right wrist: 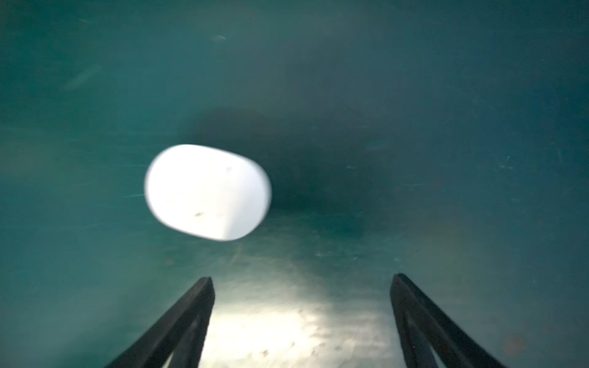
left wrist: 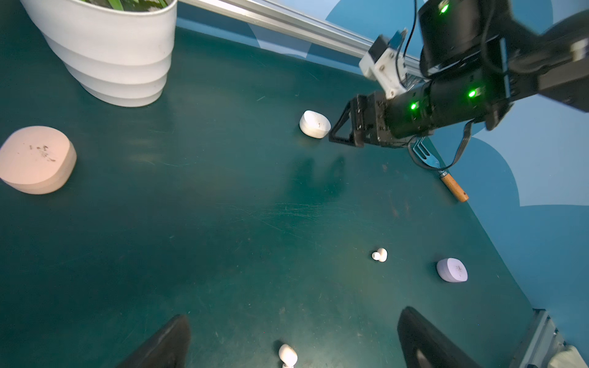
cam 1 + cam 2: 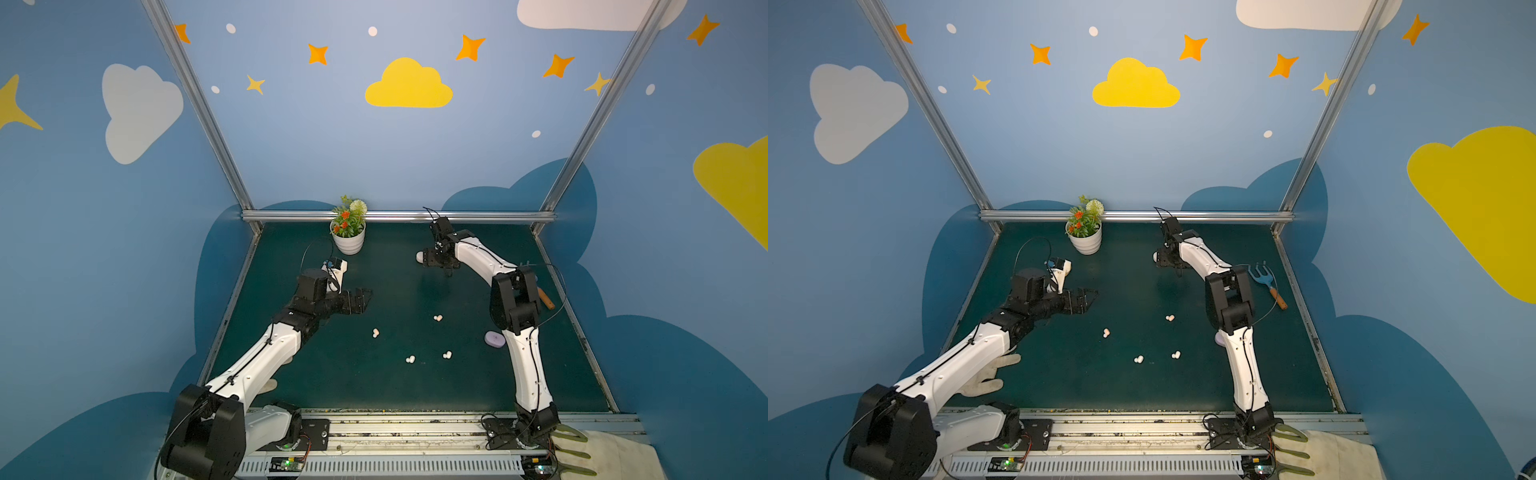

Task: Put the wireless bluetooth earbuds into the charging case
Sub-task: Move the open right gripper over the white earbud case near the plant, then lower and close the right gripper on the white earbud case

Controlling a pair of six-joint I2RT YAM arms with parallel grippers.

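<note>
Green table (image 3: pixel 332 386), scuffed. Four buds (image 3: pixel 375 332) seen, lying loose mid-table, apart from one another, outside the cases. Left tool (image 3: pixel 368 300) hovering near the closest bud, jaws spread wide, empty. Right tool (image 1: pixel 302 277) at the far side, jaws likewise spread, pinching nothing. White case (image 1: pixel 207 191) closed, flat on the table, just ahead of that tool, not between its jaws. Lilac case (image 3: pixel 494 338) closed, beside the right arm (image 3: pixel 525 361). Pink case (image 2: pixel 36 159) closed, near the pot (image 2: pixel 114 57), well apart from the buds.

Scuffed matt green tabletop (image 2: pixel 223 223), smooth plastic white case (image 2: pixel 314 124), ribbed glossy pot (image 2: pixel 121 63), wooden fork handle (image 2: pixel 454 189)
</note>
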